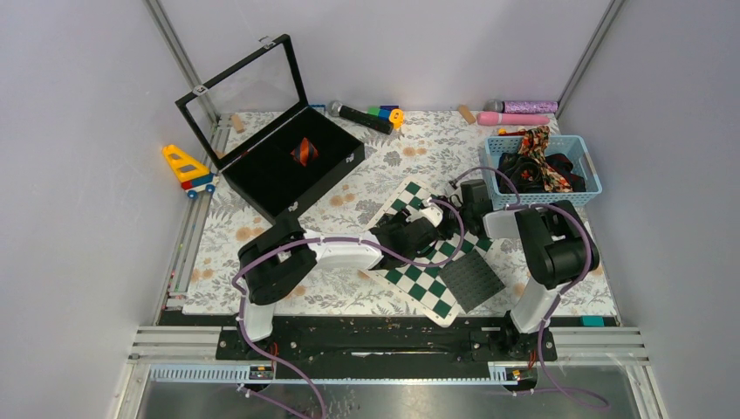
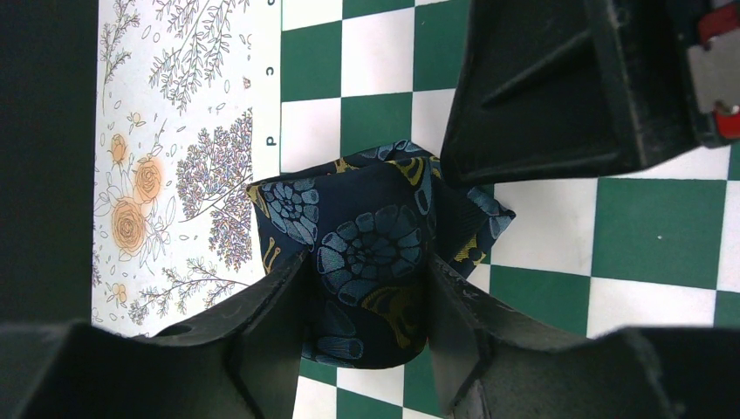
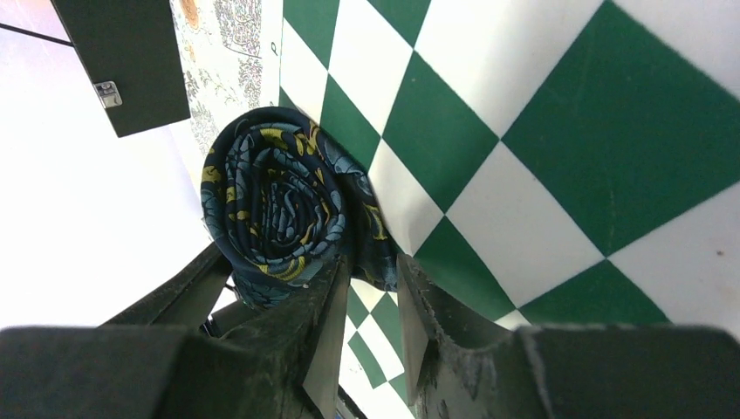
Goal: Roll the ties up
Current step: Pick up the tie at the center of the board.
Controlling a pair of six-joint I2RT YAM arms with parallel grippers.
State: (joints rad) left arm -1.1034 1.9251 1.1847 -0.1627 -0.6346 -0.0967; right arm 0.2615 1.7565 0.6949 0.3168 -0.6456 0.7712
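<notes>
I see the rolled tie (image 2: pixel 366 253) lying on the board (image 1: pixel 419 285); the case (image 1: pixel 262 172) sits behind-left, the basket (image 1: pixel 545 199) of ties (image 1: pixel 543 162) behind-right.

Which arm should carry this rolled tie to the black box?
Left, probably: the left gripper holds the rolled tie, and the black box sits on its side. The right gripper is at the roll's edge.

Both arms I'm driving are the same build. The left arm (image 1: pixel 345 251) and right arm (image 1: pixel 534 307) have smooth white links between bulky, rounded black joints. A purple cable (image 1: pixel 247 278) runs along each. Up close, I see that the fingers (image 2: pixel 262 345) are matte black wedges, faintly scuffed. One wrist has a red part (image 2: pixel 717 24) beside a grey metal plate (image 2: pixel 709 74).
</notes>
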